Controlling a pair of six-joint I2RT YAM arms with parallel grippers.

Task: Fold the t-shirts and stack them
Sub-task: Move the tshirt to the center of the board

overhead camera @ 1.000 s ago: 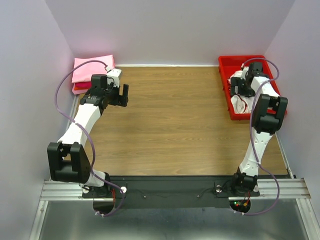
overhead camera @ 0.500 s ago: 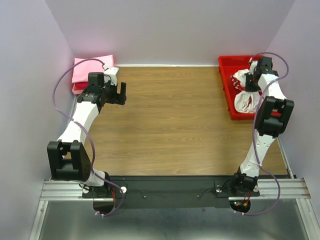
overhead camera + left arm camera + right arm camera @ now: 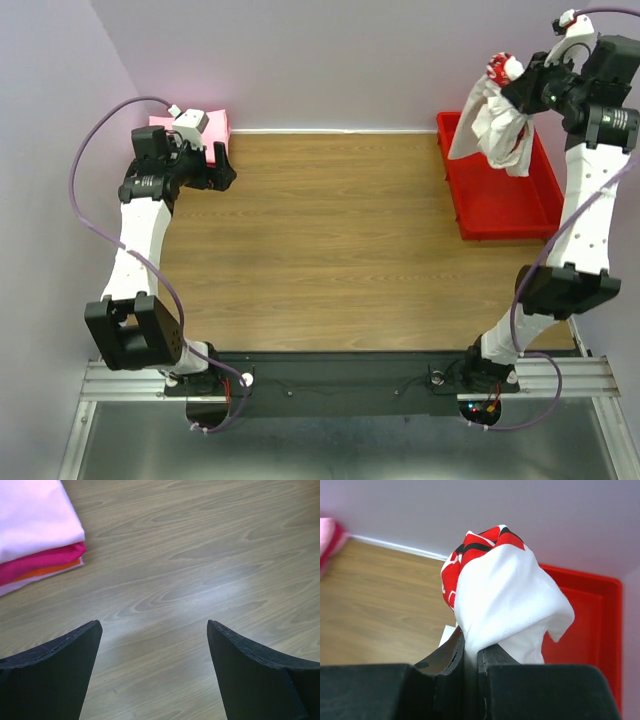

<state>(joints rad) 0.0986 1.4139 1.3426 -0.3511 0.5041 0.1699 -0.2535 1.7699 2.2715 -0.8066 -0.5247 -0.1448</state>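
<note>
Here the right gripper (image 3: pixel 470 652) is clenched, its two black fingers nearly meeting on a pinched bunch of the soft white cloth t-shirt with the red and black printed graphic (image 3: pixel 510 600). The cloth bulges above the jaws and the rest hangs loose below, high in the air over the rigid red plastic tray (image 3: pixel 500 205) at the far right corner. Holding it by one bunch that high is, I judge, meant to let the garment drop clear of the tray and hang out before it is laid on the wooden tabletop (image 3: pixel 330 250) for folding. Across the table the left gripper (image 3: pixel 152 650) is released, jaws spread wide and grasping nothing. It hovers well above the wood near the neat stack of folded pink, magenta and orange-red t-shirts (image 3: pixel 35 530) in the far left corner, likely where the white one belongs.
</note>
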